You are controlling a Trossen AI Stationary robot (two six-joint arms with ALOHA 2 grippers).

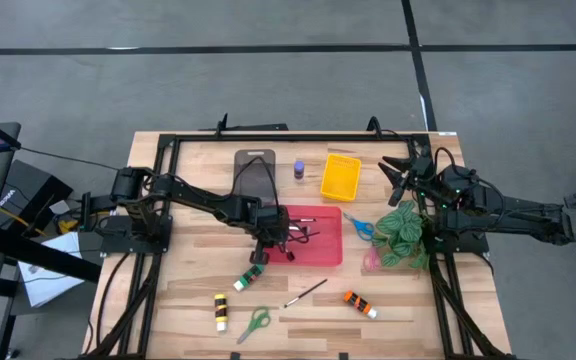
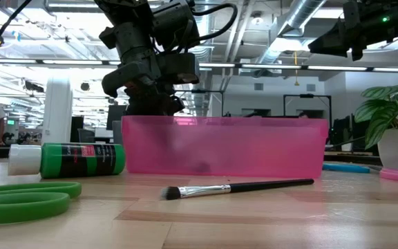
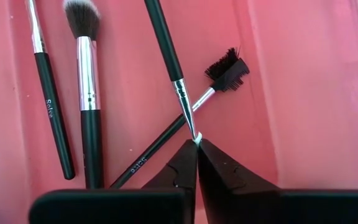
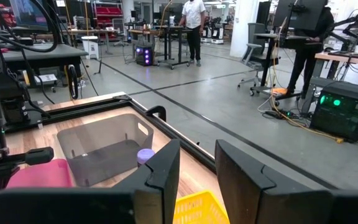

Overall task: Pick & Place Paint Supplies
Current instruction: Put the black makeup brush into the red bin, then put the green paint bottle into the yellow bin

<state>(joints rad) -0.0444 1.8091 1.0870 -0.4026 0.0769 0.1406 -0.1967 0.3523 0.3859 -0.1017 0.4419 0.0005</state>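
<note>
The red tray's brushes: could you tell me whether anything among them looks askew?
Yes. In the red tray, a thin brush lies crossed over the comb-tipped brush, while two others lie side by side. The left gripper is shut at the thin brush's tip.

A wooden table carries trays, tubes, scissors, a brush, a plant.

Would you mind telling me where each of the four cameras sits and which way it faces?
High view: overhead, straight down; both arms, left gripper over the red tray.
Low view: table height, level across; left arm above that tray.
Left wrist view: faces down into the tray; closed fingers pinch a thin brush.
Right wrist view: past the right gripper toward the room.
High and low share the loose brush.
</note>
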